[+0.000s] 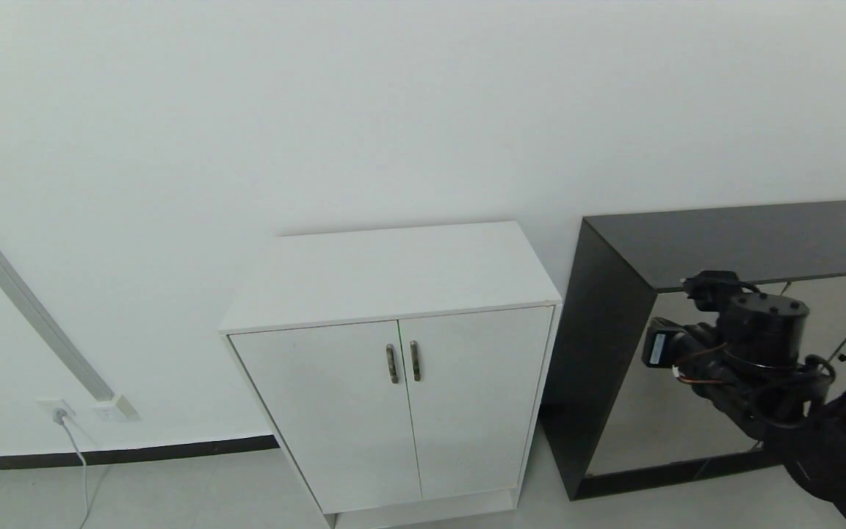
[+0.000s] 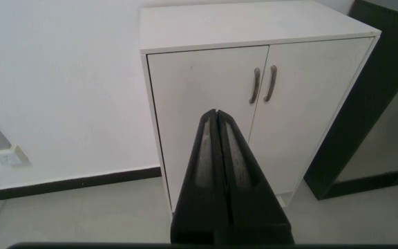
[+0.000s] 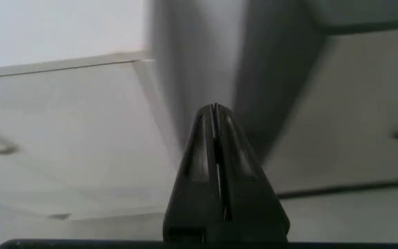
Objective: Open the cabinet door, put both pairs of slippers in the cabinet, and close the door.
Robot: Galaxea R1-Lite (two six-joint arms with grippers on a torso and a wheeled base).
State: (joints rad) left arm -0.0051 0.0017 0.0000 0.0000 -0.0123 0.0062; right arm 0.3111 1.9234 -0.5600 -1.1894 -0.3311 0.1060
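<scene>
My right arm is matte black. It has a round, drum-shaped joint with small screws on its cap, a pale label on a side block, thin orange wires and a looping black cable. My left tool and right tool each have two black, tapering fingers that meet along a thin seam.

Soft, even light is filling the room w/o hard shadows; the wall is looking bright, the cabinet is casting only a faint shade by its right side, & the front of the dark cabinet is looking a dull grey-beige
</scene>
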